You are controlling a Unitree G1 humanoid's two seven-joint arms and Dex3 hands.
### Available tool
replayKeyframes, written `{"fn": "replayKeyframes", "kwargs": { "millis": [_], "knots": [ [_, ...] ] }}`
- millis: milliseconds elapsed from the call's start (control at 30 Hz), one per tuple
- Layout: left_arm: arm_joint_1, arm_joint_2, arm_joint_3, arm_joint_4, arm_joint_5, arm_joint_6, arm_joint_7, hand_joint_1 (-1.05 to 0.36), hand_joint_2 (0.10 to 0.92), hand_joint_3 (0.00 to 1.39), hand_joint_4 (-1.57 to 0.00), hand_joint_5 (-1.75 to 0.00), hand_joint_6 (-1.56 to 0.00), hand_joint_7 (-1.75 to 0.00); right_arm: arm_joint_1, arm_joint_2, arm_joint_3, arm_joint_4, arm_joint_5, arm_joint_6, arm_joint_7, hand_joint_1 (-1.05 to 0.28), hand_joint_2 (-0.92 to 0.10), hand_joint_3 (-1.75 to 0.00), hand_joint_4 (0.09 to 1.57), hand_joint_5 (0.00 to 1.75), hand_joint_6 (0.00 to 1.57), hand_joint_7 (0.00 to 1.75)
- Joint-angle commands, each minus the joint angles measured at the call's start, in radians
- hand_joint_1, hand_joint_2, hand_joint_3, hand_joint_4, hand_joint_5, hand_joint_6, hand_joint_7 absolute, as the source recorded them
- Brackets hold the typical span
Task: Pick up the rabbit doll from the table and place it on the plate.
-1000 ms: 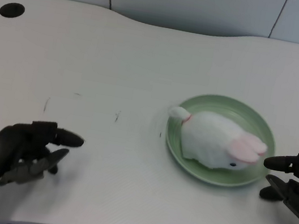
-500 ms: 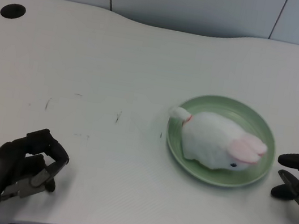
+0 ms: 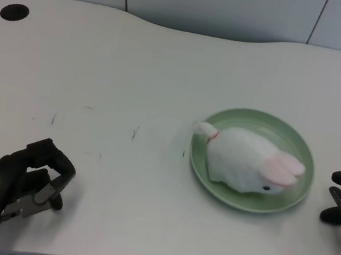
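Bunny on its plate, job looks done

Head view: the rabbit doll [image 3: 246,161] lies on the green plate [image 3: 299,144], far to the right of the left hand [image 3: 25,180]. Its fingers [image 3: 59,166] are curled in, clenched on nothing, low over the bench [image 3: 167,68]. Best to keep that hand away from the plate.

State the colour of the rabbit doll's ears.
Pink, on the white rabbit doll; ears clearest in the head view.
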Motion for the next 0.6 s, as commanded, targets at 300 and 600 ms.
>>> {"fn": "replayKeyframes", "kwargs": {
  "millis": [300,600],
  "knots": [
    [-0.029,0.027,0.009,0.061,0.004,-0.043,-0.006,-0.46,0.921,0.53,-0.61,-1.75,-0.42,-1.64,0.027,0.006,-0.020,-0.043,0.029,0.051,-0.019,-0.79,-0.90,0.00,0.86,1.13,0.65,1.01],
    [-0.045,0.034,0.011,0.090,0.003,-0.049,-0.013,-0.46,0.921,0.52,-0.61,-1.75,-0.42,-1.64,0.018,-0.001,-0.013,-0.032,0.019,0.062,-0.021,-0.79,-0.90,0.00,0.86,1.10,0.65,0.99]
  ]
}}
